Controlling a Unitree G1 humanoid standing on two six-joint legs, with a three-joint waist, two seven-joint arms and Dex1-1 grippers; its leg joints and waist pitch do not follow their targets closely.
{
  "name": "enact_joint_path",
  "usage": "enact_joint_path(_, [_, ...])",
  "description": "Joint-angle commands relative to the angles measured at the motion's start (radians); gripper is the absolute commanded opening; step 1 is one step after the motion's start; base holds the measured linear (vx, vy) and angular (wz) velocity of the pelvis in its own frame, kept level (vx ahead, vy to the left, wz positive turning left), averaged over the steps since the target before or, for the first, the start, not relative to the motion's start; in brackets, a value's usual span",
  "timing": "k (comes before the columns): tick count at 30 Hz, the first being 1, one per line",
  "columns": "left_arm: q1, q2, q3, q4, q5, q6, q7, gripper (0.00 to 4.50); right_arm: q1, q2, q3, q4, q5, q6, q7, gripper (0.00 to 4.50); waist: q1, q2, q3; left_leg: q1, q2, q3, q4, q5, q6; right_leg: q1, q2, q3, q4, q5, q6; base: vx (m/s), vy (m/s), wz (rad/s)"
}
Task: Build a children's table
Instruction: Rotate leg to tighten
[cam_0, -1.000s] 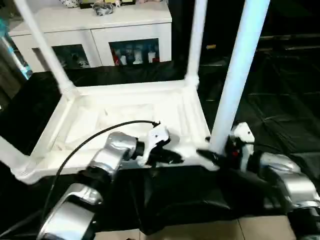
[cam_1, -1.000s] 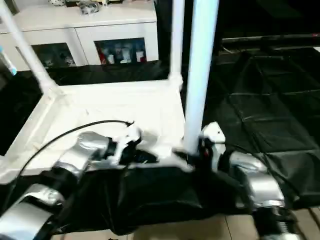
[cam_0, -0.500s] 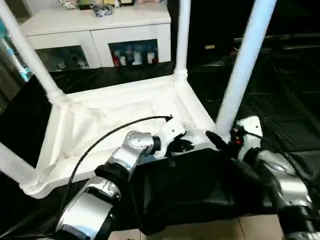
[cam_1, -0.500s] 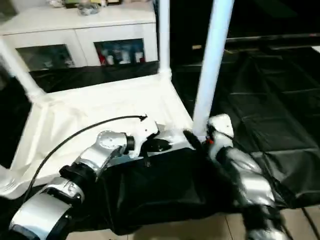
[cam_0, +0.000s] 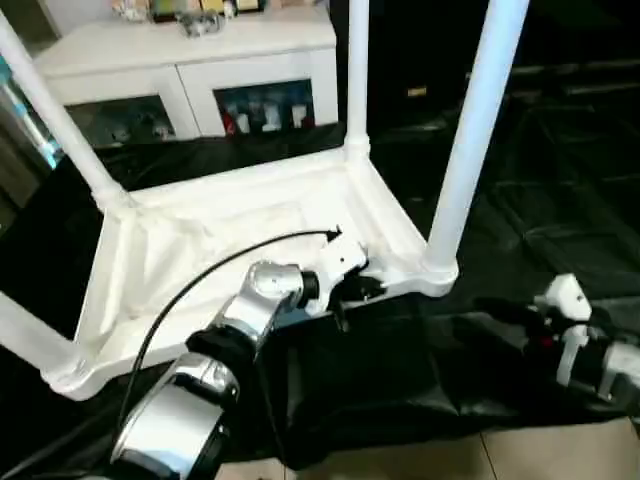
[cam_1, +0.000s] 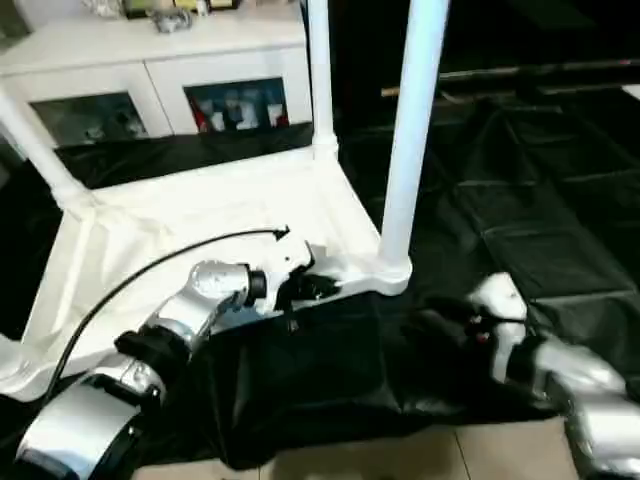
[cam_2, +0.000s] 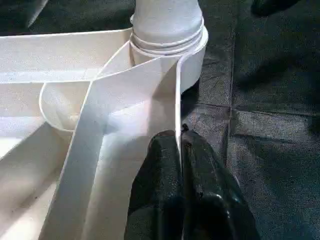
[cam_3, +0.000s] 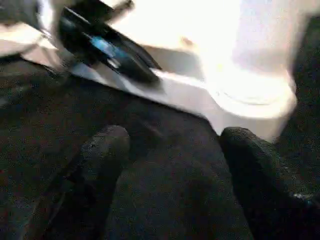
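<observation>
Pinching the children's table (cam_0: 240, 215) rim beside its upright near leg (cam_0: 468, 135), the left gripper (cam_2: 180, 145) sits farther away than the spread, empty right gripper (cam_3: 175, 150).

Right claw (cam_0: 500, 310) now off the near-right leg (cam_0: 470, 140), well apart, on the black cloth (cam_0: 400, 380).

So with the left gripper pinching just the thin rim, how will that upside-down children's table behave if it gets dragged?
The children's table likely slides easily on the black cloth. Its thin ribbed plastic looks light. The left gripper holds one edge, so it may pivot. Its upright legs could make it tippy.
</observation>
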Motion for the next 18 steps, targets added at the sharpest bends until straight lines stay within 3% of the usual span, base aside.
enact_joint_path(1, [0.014, -0.002, 0.052, -0.108, -0.077, -0.006, -0.023, 0.63, -0.013, 0.037, 0.047, -0.019, -0.013, -0.006, -0.020, 3.37, 0.005, -0.040, -0.060, 0.015, 0.054, -0.032, -0.070, -0.286, 0.127, 0.038, -0.045, 0.022, -0.091, -0.427, -0.185, 0.000, 0.000, 0.00])
enact_joint_path(2, [0.029, 0.004, 0.054, -0.141, -0.084, 0.006, -0.028, 0.63, -0.023, 0.055, 0.061, -0.018, -0.021, -0.007, -0.029, 3.37, 0.006, -0.048, -0.059, 0.013, 0.054, -0.030, -0.071, -0.288, 0.126, 0.035, -0.044, 0.022, -0.092, -0.424, -0.194, 0.000, 0.000, 0.00])
enact_joint_path(4, [0.054, 0.016, 0.056, -0.191, -0.092, 0.026, -0.036, 0.79, -0.039, 0.081, 0.081, -0.012, -0.035, -0.011, -0.043, 3.37, 0.007, -0.041, -0.059, 0.015, 0.059, -0.034, -0.073, -0.288, 0.122, 0.034, -0.042, 0.023, -0.087, -0.406, -0.197, 0.000, 0.000, 0.00])
enact_joint_path(6, [0.085, 0.032, 0.057, -0.240, -0.097, 0.045, -0.043, 0.91, -0.059, 0.105, 0.102, 0.001, -0.056, -0.023, -0.060, 3.37, 0.007, -0.042, -0.060, 0.015, 0.061, -0.034, -0.076, -0.280, 0.118, 0.036, -0.042, 0.025, -0.080, -0.375, -0.203, 0.000, 0.000, 0.00])
enact_joint_path(7, [0.115, 0.047, 0.056, -0.277, -0.097, 0.054, -0.040, 1.04, -0.074, 0.124, 0.113, 0.009, -0.066, -0.021, -0.082, 3.37, 0.005, -0.059, -0.059, 0.009, 0.062, -0.035, -0.077, -0.262, 0.122, 0.038, -0.043, 0.027, -0.073, -0.347, -0.207, 0.000, 0.000, 0.00])
enact_joint_path(8, [0.127, 0.053, 0.056, -0.292, -0.097, 0.060, -0.037, 1.06, -0.080, 0.132, 0.117, 0.011, -0.067, -0.017, -0.091, 3.37, 0.002, -0.055, -0.054, 0.009, 0.061, -0.035, -0.079, -0.268, 0.124, 0.036, -0.042, 0.027, -0.074, -0.354, -0.205, 0.000, 0.000, 0.00])
enact_joint_path(9, [0.163, 0.069, 0.058, -0.339, -0.101, 0.088, -0.037, 1.12, -0.083, 0.147, 0.124, -0.002, -0.054, -0.001, -0.102, 3.37, 0.003, -0.058, -0.054, 0.019, 0.059, -0.031, -0.076, -0.285, 0.118, 0.031, -0.043, 0.030, -0.079, -0.386, -0.197, 0.000, 0.000, 0.00])
enact_joint_path(10, [0.164, 0.070, 0.058, -0.341, -0.101, 0.089, -0.037, 1.12, -0.083, 0.147, 0.124, -0.002, -0.054, 0.000, -0.103, 3.37, 0.004, -0.063, -0.053, 0.019, 0.061, -0.030, -0.076, -0.284, 0.115, 0.030, -0.044, 0.032, -0.079, -0.388, -0.198, 0.000, 0.000, 0.00])
enact_joint_path(14, [0.245, 0.101, 0.057, -0.466, -0.122, 0.155, -0.035, 1.49, -0.060, 0.151, 0.132, -0.039, -0.047, 0.010, -0.109, 3.37, 0.013, -0.048, -0.050, 0.026, 0.068, -0.031, -0.084, -0.286, 0.086, 0.027, -0.039, 0.036, -0.073, -0.334, -0.207, 0.000, 0.000, 0.00])
enact_joint_path(15, [0.251, 0.104, 0.057, -0.476, -0.123, 0.162, -0.035, 1.53, -0.058, 0.152, 0.132, -0.040, -0.048, 0.009, -0.111, 3.37, 0.013, -0.051, -0.049, 0.024, 0.069, -0.032, -0.086, -0.286, 0.085, 0.029, -0.039, 0.036, -0.073, -0.322, -0.208, 0.000, 0.000, 0.00])
enact_joint_path(16, [0.269, 0.113, 0.061, -0.507, -0.126, 0.177, -0.028, 1.53, -0.053, 0.153, 0.131, -0.043, -0.051, 0.006, -0.115, 3.37, 0.018, -0.040, -0.049, 0.027, 0.068, -0.032, -0.086, -0.294, 0.077, 0.029, -0.039, 0.037, -0.071, -0.309, -0.210, 0.000, 0.000, 0.00])
enact_joint_path(17, [0.275, 0.116, 0.063, -0.521, -0.128, 0.185, -0.026, 1.60, -0.052, 0.154, 0.130, -0.044, -0.052, 0.005, -0.117, 3.37, 0.018, -0.048, -0.048, 0.027, 0.067, -0.029, -0.086, -0.295, 0.073, 0.029, -0.038, 0.037, -0.072, -0.292, -0.213, 0.000, 0.000, 0.00])
enact_joint_path(18, [0.301, 0.130, 0.068, -0.577, -0.137, 0.217, -0.021, 1.74, -0.046, 0.157, 0.127, -0.047, -0.054, 0.002, -0.124, 3.37, 0.022, -0.040, -0.049, 0.028, 0.067, -0.030, -0.086, -0.300, 0.066, 0.031, -0.039, 0.038, -0.070, -0.282, -0.216, 0.000, 0.000, 0.00])
